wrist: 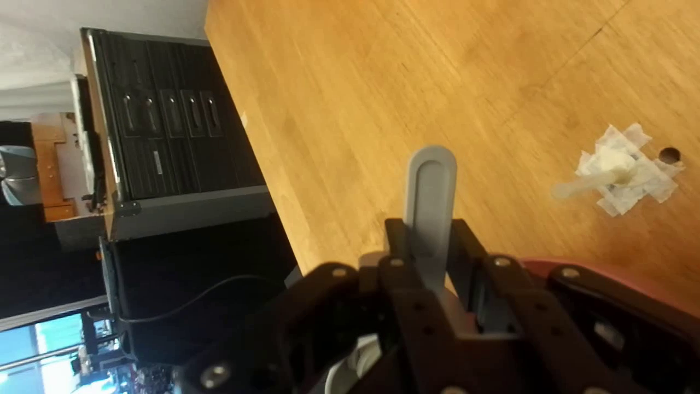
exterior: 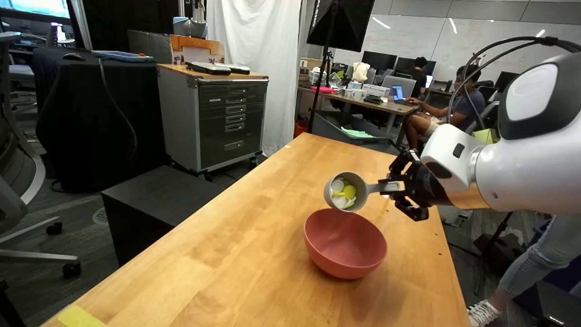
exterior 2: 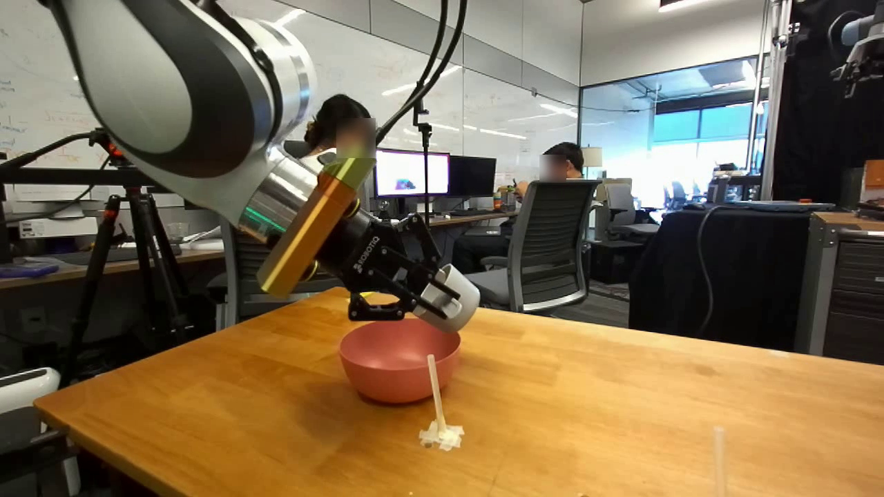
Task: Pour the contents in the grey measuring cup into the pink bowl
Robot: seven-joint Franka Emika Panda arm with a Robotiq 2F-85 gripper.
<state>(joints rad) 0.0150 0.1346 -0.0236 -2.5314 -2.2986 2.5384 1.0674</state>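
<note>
1. Grips with the black Robotiq gripper, pressing both fingers against opposite sides of a flat handle.
2. Pokes past the fingers at the handle's rounded end in the wrist view.
3. Holds by it the grey measuring cup, tilted, with its mouth toward the camera in an exterior view.
4. Contains, inside the cup, yellow pieces and white pieces.
5. Hangs above the pink bowl, near its rim, in both exterior views; hard to tell how squarely over its inside.
6. Supports the bowl upright, below the cup, on the wooden table.
7. Rises near the bowl as a pale stick, slightly tilted, from patches of whitish tape; next to these, in the wrist view, shows a dark round hole.
8. Shows well apart, at an exterior view's lower edge, part of another pale stick.
9. Shows beyond the table a grey drawer cabinet and a white curtain.
</note>
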